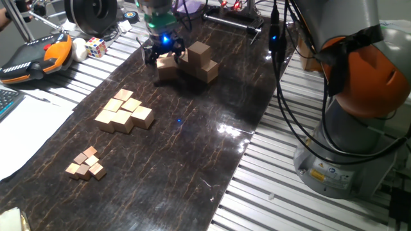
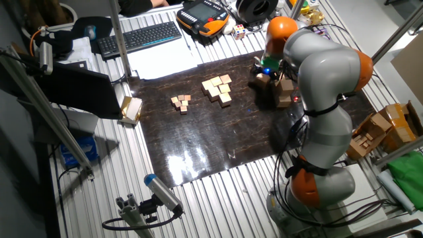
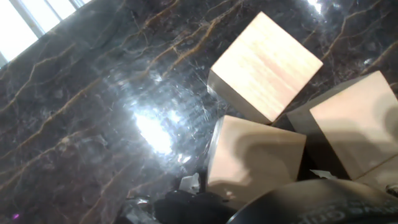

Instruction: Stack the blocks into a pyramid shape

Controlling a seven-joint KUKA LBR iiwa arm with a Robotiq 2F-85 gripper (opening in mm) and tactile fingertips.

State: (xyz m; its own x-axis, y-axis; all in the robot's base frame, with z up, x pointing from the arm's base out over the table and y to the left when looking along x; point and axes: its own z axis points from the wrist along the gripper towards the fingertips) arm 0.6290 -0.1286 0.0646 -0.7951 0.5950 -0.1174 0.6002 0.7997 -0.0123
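one fixed view: gripper (image 1: 165, 56) upper centre, low over a large block (image 1: 167, 66), stacked blocks (image 1: 201, 61) just right. other fixed view: arm (image 2: 322, 86) partly hides the blocks by the gripper. hand view: three cube tops, nearest block (image 3: 255, 158) at bottom edge; can't tell if the jaws pinch it.

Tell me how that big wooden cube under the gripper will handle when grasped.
The cube looks like solid wood, so probably rigid and fairly light. Its flat faces should resist rolling. On the glossy mat it may slide if nudged toward the neighbouring stack.
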